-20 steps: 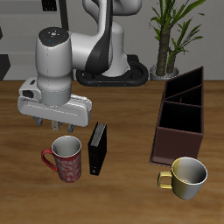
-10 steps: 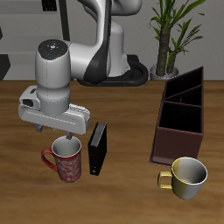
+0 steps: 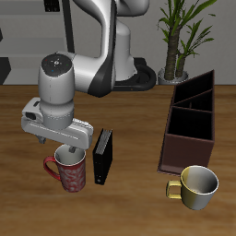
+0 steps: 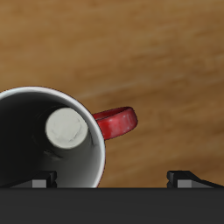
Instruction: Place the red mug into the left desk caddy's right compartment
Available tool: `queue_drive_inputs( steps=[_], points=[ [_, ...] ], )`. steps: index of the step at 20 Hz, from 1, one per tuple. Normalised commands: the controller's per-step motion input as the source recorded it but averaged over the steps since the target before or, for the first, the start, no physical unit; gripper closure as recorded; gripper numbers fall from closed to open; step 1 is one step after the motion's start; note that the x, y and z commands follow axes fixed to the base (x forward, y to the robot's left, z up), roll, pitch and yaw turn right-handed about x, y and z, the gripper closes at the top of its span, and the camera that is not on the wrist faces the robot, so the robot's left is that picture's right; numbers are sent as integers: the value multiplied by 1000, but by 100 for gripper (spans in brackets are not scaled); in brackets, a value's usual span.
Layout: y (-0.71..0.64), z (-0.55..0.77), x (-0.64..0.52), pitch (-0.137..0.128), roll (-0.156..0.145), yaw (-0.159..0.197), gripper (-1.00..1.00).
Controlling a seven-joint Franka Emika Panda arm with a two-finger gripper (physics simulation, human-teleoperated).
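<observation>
The red mug (image 3: 69,171) stands upright on the wooden table, handle (image 3: 51,167) pointing away from the black slab. My gripper (image 3: 58,147) hangs open directly above it, one finger reaching down at the rim. In the wrist view the red mug (image 4: 51,140) shows its pale grey inside and red handle (image 4: 116,122); the gripper (image 4: 114,179) has its fingertips wide apart, straddling the handle-side wall. The left desk caddy (image 3: 190,124) stands well off to the side. Its rectangular end cell (image 3: 187,147), nearest the table's front edge, looks empty.
A slim black upright slab (image 3: 103,155) stands close beside the red mug. A yellowish-cream mug (image 3: 197,186) sits in front of the caddy. A potted plant (image 3: 180,37) stands behind the caddy, near the robot's base.
The gripper has come down and slightly forward over the red mug, from well above it to rim height. The mug and the other things have stayed put.
</observation>
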Motion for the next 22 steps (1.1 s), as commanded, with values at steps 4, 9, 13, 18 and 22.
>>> queue_drive_inputs(
  steps=[4, 9, 13, 18, 22],
  points=[
    [62, -317, 30, 44, 3, -26, -100],
    [113, -320, 41, 61, 34, -35, -100],
    [61, -147, 8, 20, 25, -40, 100],
    [18, 29, 6, 15, -10, -67, 100],
    [10, 287, -3, -30, 14, -55, 100]
  ],
)
